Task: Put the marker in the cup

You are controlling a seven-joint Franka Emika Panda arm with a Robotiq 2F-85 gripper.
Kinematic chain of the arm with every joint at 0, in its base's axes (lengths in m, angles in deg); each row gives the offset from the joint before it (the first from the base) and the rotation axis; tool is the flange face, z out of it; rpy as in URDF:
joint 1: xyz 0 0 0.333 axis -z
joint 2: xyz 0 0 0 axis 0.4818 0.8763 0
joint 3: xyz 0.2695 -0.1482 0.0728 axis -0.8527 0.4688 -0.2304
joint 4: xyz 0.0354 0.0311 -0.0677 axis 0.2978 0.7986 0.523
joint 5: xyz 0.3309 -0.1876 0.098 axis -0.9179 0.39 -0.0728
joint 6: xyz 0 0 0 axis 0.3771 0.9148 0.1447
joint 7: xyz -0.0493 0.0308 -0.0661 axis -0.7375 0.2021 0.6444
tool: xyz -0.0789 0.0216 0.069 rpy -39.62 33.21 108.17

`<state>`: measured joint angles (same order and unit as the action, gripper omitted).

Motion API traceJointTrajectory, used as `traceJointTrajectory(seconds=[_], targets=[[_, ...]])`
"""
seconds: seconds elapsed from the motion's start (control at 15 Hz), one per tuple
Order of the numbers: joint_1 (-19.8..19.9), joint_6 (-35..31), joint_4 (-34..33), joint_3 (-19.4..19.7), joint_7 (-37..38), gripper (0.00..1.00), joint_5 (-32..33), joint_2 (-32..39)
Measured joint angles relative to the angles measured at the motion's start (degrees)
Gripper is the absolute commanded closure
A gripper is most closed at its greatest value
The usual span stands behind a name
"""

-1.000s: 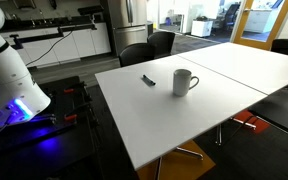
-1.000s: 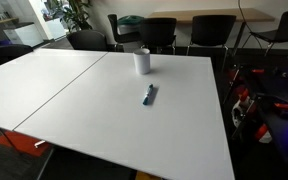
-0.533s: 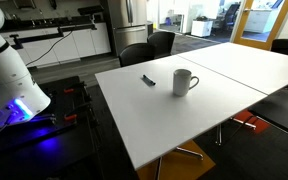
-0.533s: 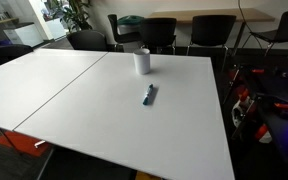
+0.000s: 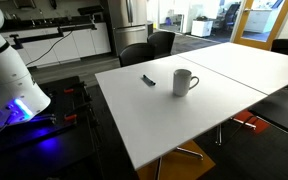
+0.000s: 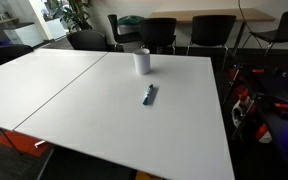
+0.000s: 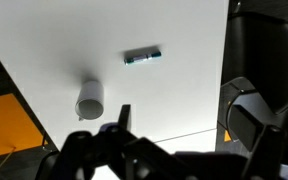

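Only in the wrist view do we see the gripper [image 7: 182, 108], jaws wide and empty, marker [image 7: 142, 57] lying apart from cup [image 7: 89, 99]

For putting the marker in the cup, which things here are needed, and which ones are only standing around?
Needed for the job:
- marker, lying on the white table
- cup, standing apart from the marker

Only standing around:
- black chairs
- plant
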<state>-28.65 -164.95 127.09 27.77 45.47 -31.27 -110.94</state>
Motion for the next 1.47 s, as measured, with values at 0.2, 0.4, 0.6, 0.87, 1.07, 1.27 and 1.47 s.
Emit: traceJointTrajectory(seconds=[0.2, 0.4, 0.6, 0.87, 1.07, 1.27, 1.47], targets=[[-0.1, -5.9, 0.1, -1.7, 7.0, 0.0, -5.1, 4.0], [-0.5, -11.5, 0.1, -2.7, 12.4, 0.0, -9.3, 8.7], [-0.6, -14.5, -0.2, -3.3, 15.4, 0.0, -9.8, 13.3], [-0.6, -14.5, -0.2, -3.1, 15.3, 0.0, -9.8, 13.0], [-0.6, -14.5, -0.2, -3.1, 15.3, 0.0, -9.8, 12.8], [-0.6, -14.5, -0.2, -2.9, 15.4, 0.0, -10.3, 13.3], [-0.6, -14.4, 0.0, -2.8, 18.2, 0.0, -11.0, 15.3]])
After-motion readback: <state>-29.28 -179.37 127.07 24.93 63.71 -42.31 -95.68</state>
